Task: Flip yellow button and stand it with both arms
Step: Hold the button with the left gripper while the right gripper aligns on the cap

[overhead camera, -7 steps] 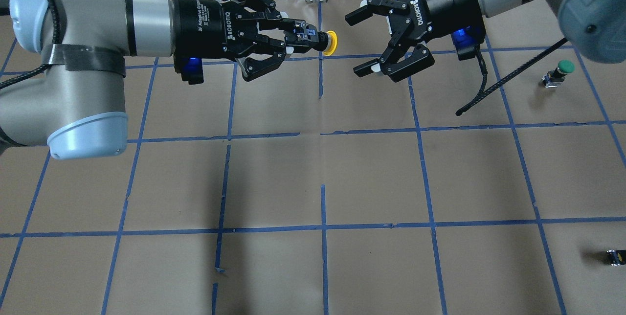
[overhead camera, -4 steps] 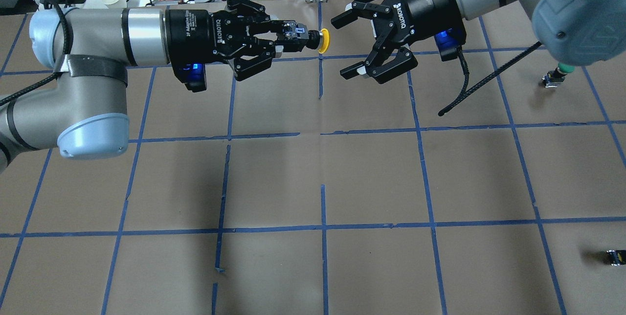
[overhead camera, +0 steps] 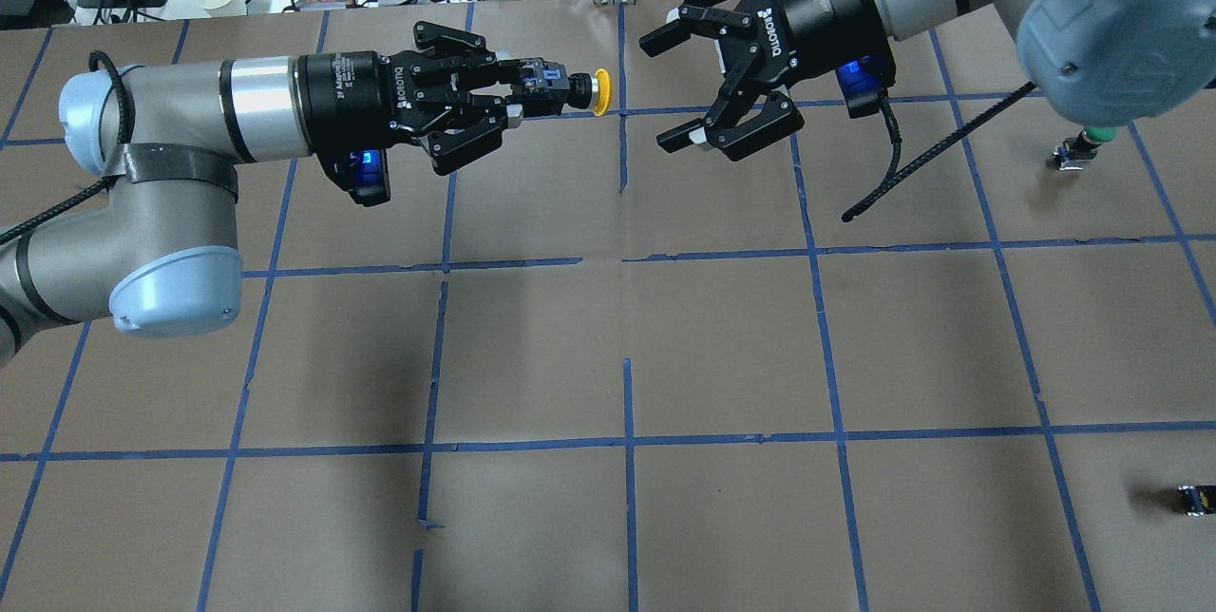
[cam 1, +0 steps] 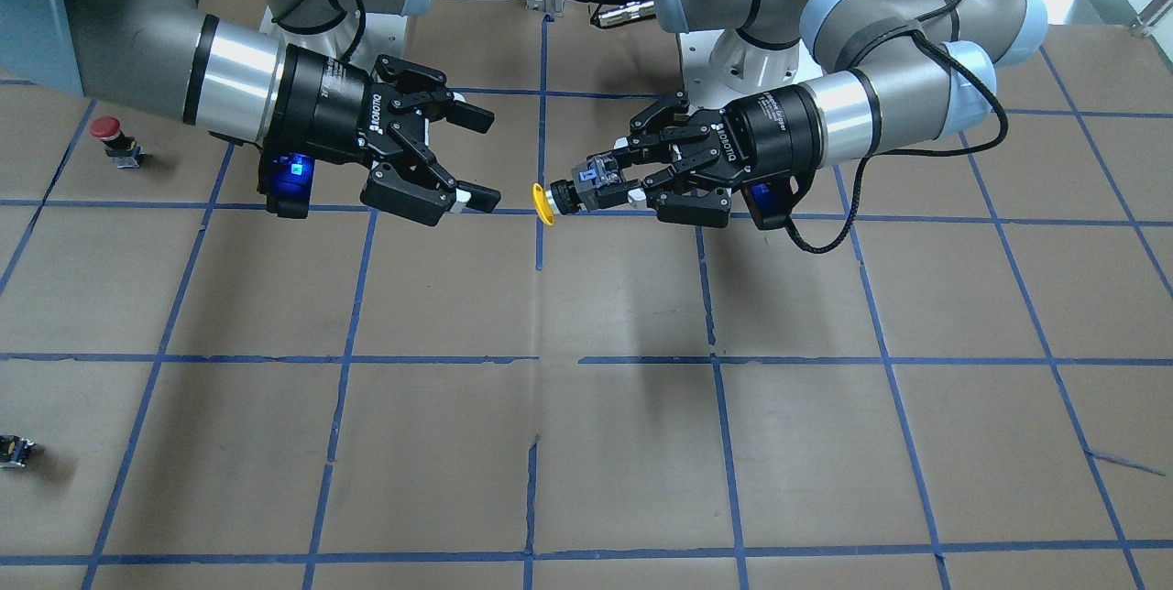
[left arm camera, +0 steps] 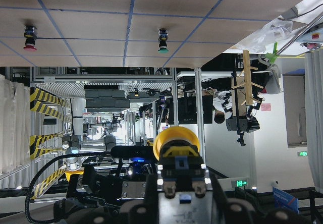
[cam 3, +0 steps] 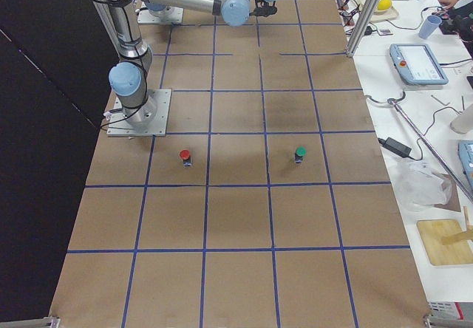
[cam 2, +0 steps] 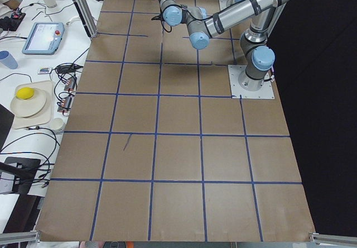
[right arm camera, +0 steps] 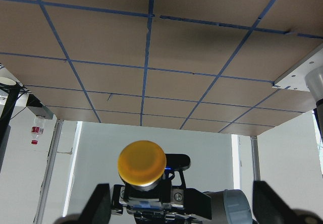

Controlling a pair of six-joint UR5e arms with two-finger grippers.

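Note:
My left gripper [overhead camera: 537, 87] is shut on the black-and-grey body of the yellow button [overhead camera: 599, 89] and holds it level above the table, cap towards the right gripper. In the front view the left gripper [cam 1: 612, 183] is on the right, with the button's cap [cam 1: 544, 203] at its tip. My right gripper [overhead camera: 668, 89] is open and empty, facing the cap across a short gap; it is on the left in the front view [cam 1: 480, 159]. The right wrist view shows the cap [right arm camera: 142, 162] face-on between its fingers [right arm camera: 99, 204]. The left wrist view shows the cap [left arm camera: 174, 141] from behind.
A green-capped button [overhead camera: 1092, 135] stands at the far right, partly hidden by the right arm's elbow. A red-capped button [cam 1: 108, 130] stands near the right arm's base. Its body shows at the near right of the top view. Cables and a plate lie beyond the far edge.
My left gripper has drawn back to the left with the yellow button in it. My right gripper, still open, has followed to the left. A gap stays between them.

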